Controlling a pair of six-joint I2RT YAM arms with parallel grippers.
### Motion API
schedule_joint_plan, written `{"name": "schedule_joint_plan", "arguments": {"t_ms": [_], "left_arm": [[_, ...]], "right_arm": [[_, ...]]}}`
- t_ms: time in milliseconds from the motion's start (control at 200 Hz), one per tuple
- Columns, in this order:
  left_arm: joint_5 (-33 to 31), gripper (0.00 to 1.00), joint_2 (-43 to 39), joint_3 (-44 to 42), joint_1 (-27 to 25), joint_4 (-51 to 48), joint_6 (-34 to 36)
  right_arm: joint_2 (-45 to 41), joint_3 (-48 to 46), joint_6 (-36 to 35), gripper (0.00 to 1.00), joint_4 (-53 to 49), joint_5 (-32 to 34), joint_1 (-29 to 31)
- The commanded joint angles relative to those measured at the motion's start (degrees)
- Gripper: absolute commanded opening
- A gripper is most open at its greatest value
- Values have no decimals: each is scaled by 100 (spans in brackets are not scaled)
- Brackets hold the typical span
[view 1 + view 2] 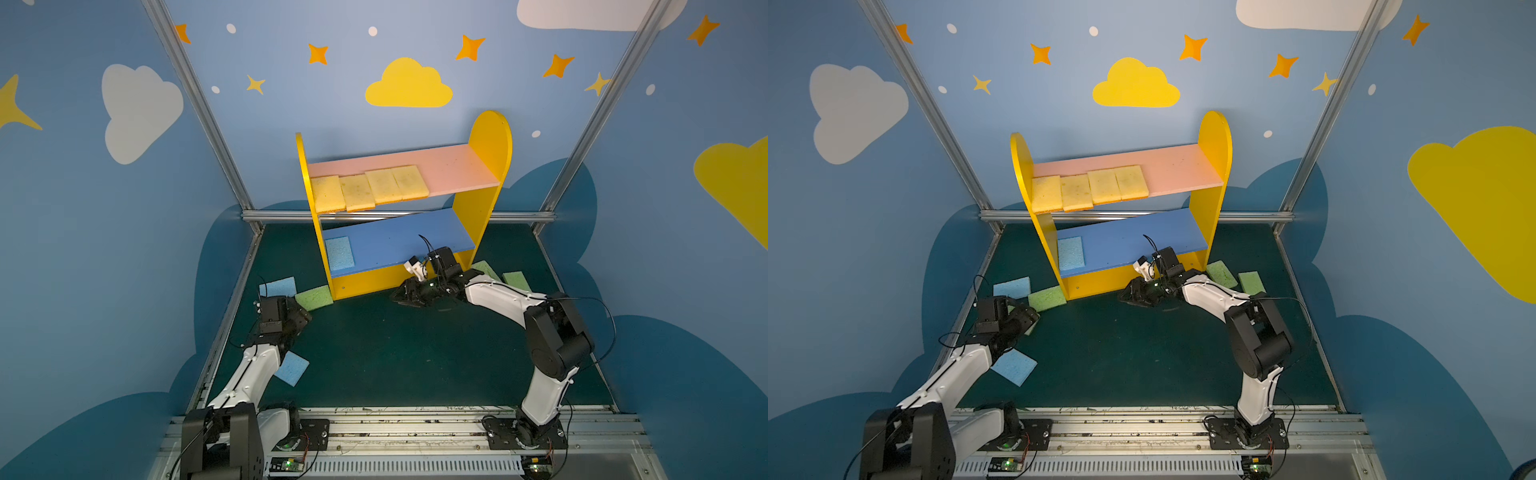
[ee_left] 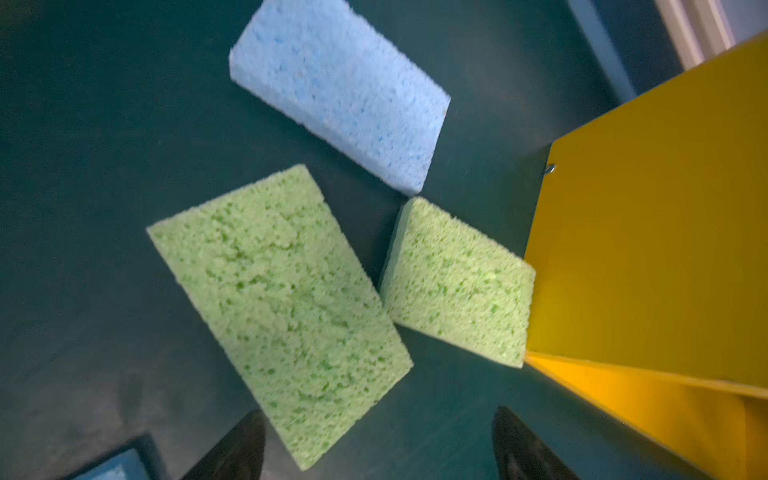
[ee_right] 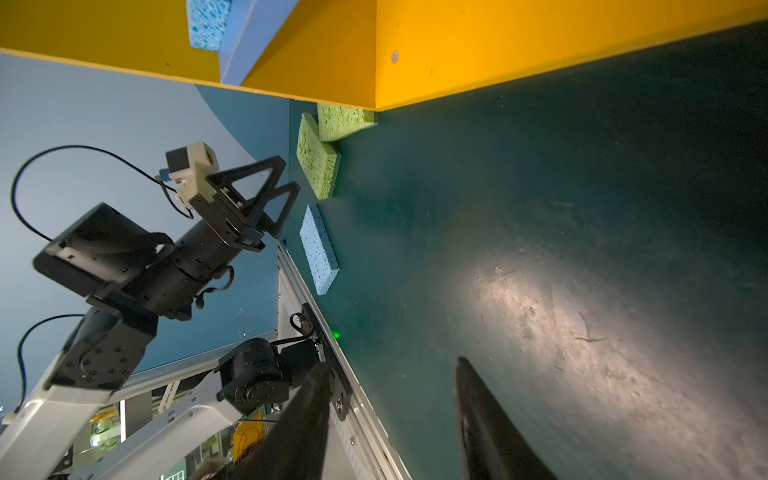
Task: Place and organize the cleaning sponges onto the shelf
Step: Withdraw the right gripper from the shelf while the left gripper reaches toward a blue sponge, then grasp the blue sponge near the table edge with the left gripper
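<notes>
Six sponges [image 1: 291, 368] loose on the worktop [image 1: 374, 353], four yellow sponges [image 1: 357, 193] on the pink board [image 1: 457, 168] of the shelf [image 1: 490, 137], one blue sponge [image 1: 339, 253] on the blue board [image 1: 399, 239]. Light, soft, springy by the look: best pinched across the short width, starting with the large green sponge [image 2: 278, 307] under the left hand [image 2: 378, 411], spread wide and empty. Crowded by a second green sponge [image 2: 457, 282] touching the side panel [image 2: 644, 208]; right hand [image 3: 390, 363] raised, apart, holding nothing

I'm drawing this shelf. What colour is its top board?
The top board is pink, best seen in a top view.
</notes>
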Motion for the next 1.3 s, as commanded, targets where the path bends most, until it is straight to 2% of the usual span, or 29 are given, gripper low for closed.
{"name": "schedule_joint_plan", "arguments": {"t_ms": [0,245,456,586,711,911,1296], "left_arm": [[-312,89,269,495,74,157,31],[39,91,1899,2263,622,-804,310],[539,94,3382,3881,1189,-2257,880],[689,94,3926,4462,1475,-2598,1140],[748,95,4463,5039,1510,-2996,1515],[655,98,4952,5347,1510,-3185,1651],[403,98,5547,5604,1510,-3237,1784]], "right_arm": [[-181,-163,-124,47,156,-169,5],[-390,-381,-309,47,91,1,6],[-532,-425,-305,48,119,27,-3],[-506,-452,-237,48,199,-38,-3],[-464,-443,-214,49,231,-78,-3],[-416,-425,-197,51,236,-98,-12],[-348,-425,-188,50,245,-89,-38]]}}
